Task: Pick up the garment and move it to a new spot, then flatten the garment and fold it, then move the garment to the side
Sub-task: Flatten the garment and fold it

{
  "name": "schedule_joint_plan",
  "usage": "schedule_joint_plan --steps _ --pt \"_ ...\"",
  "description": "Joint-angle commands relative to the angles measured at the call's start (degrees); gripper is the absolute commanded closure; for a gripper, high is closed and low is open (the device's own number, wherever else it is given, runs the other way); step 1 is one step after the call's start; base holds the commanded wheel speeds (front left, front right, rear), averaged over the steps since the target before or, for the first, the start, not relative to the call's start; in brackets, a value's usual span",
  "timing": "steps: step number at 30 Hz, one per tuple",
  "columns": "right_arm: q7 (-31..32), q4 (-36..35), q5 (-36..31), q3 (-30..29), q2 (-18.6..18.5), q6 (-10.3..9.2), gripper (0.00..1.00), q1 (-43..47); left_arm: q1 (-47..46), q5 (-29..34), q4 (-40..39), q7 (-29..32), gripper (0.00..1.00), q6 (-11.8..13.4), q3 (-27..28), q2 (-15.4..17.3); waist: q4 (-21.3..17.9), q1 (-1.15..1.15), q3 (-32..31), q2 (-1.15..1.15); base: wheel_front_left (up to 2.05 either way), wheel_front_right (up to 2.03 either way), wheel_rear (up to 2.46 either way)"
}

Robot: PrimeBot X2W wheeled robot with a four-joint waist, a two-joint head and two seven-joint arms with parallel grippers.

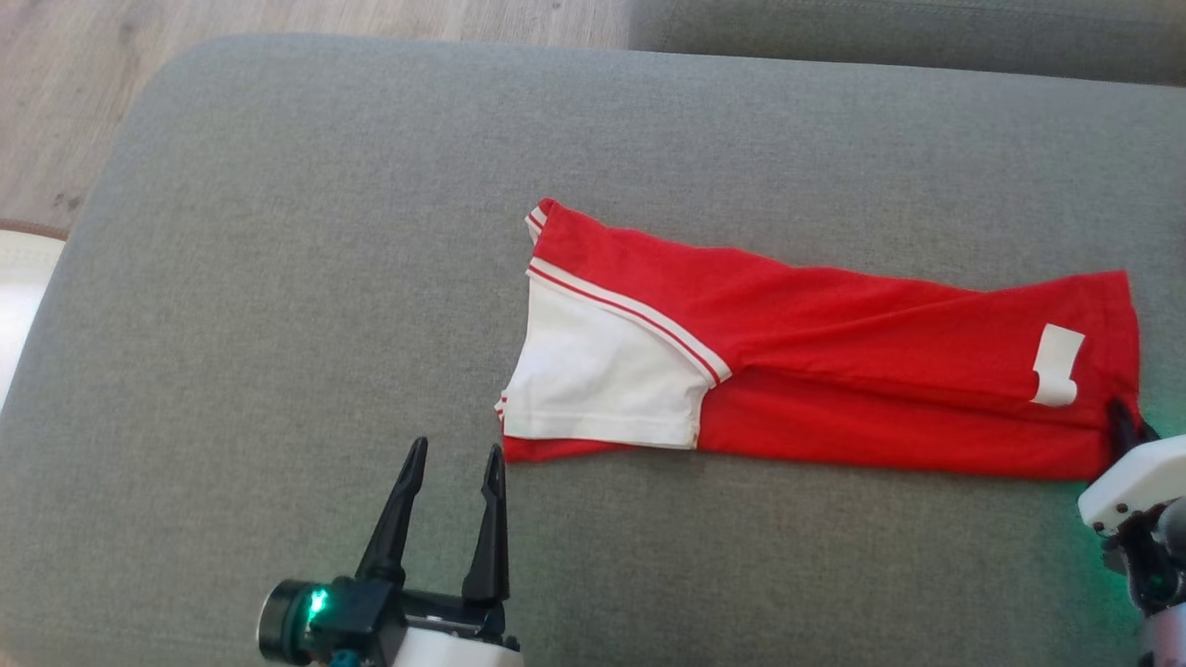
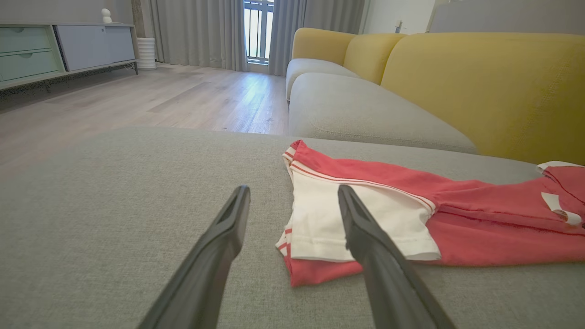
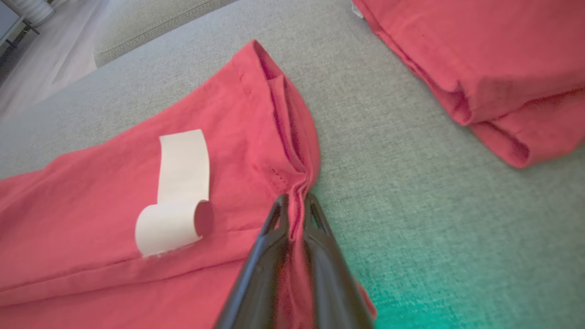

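Garment: I am looking at a red garment that is lying as a long folded strip across the grey cushion, running from the middle to the right edge of the head view.
Sleeve: a white sleeve with red and white trim is lying on top at the garment's left end.
Tag: a white tag is curling up at its near end on the red cloth, close to the right end.
Right gripper: I am seeing the right gripper clenched on the garment's near right corner, and the red cloth is bunching into pleats between its two dark fingers.
Left gripper: the left gripper is standing released, fingers spread wide, just near and left of the sleeve end. I cannot tell whether the right finger is brushing the cloth.
Green glow: a green light is shining on the cushion beside the right gripper.
Second cloth: in the right wrist view another folded red cloth is lying on the cushion, apart from the held corner.
Room: in the left wrist view a yellow sofa with grey seats is standing beyond the cushion, and a wooden floor is running back to a low cabinet and grey curtains.
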Motion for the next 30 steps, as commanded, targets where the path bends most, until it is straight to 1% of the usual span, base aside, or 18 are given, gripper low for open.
schedule_joint_plan --steps 1,7,13,16,19,25,26,30 --pt "-0.4 -1.8 0.3 1.3 -0.4 -0.04 1.0 -0.3 -1.6 0.7 -1.2 -0.6 0.0 -0.3 2.2 -0.7 -0.2 -0.01 -0.2 0.0 0.0 0.0 0.0" --pt "-1.6 -4.6 0.2 0.5 -3.6 -0.04 1.0 1.0 -1.1 2.0 -0.6 -0.6 0.0 -1.3 3.4 -1.2 -1.1 -0.01 -1.4 0.0 0.0 0.0 0.0" --pt "0.2 -8.3 0.9 -0.8 -8.3 -0.04 1.0 2.0 -0.6 3.0 -0.4 -0.6 0.0 -2.0 4.1 -1.5 -1.9 -0.01 -1.9 0.0 0.0 0.0 0.0" --pt "1.6 -11.6 1.5 -0.6 -8.9 -0.04 1.0 2.0 -0.4 3.3 -0.1 -0.6 0.0 -2.4 4.3 -1.7 -2.3 -0.01 -2.0 0.0 0.0 0.0 0.0" --pt "3.2 -17.0 3.1 1.0 -7.5 -0.04 1.0 1.9 -0.2 3.4 0.6 -0.6 0.0 -2.8 4.2 -2.0 -2.3 -0.01 -3.0 0.0 0.0 0.0 0.0" --pt "5.8 -26.3 4.8 6.7 -2.2 -0.04 1.0 2.8 0.1 3.4 1.7 -0.6 0.0 -3.4 3.7 -2.4 -1.2 -0.01 -5.2 0.0 0.0 0.0 0.0" --pt "5.8 -26.3 4.8 6.7 -2.2 -0.04 1.0 2.8 0.1 3.4 1.7 -0.6 0.0 -3.4 3.7 -2.4 -1.2 -0.01 -5.2 0.0 0.0 0.0 0.0" --pt "7.0 -30.6 5.0 11.1 2.0 -0.04 1.0 3.2 0.8 3.4 2.1 -0.6 0.0 -3.7 3.5 -2.5 0.5 -0.01 -6.8 0.0 0.0 0.0 0.0"
